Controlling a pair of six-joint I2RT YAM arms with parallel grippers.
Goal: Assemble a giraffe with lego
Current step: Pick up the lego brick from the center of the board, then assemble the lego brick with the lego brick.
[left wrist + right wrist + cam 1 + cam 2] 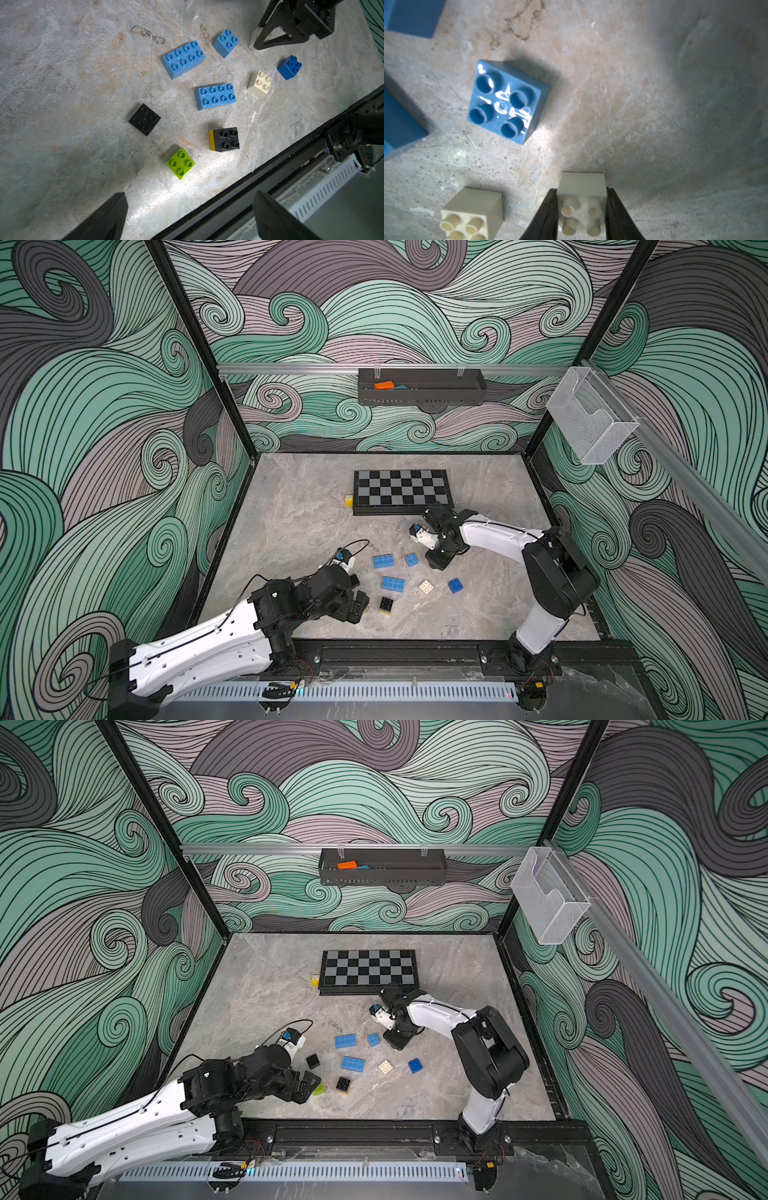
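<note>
Lego (215, 96): right jaws clamp white brick (582, 184); left jaws apart; basket (422, 398) holds orange block (383, 385).

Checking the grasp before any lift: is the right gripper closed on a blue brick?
No: the right gripper clamps a white brick, while the light blue square brick lies apart from it.

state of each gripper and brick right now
left gripper: open, empty
right gripper: shut on white brick
second white brick: loose, studs up
black brick: stacked on yellow brick
lone black brick: loose
lime brick: loose
long blue bricks: both loose, apart
light blue square brick: loose
dark blue brick: loose
</note>
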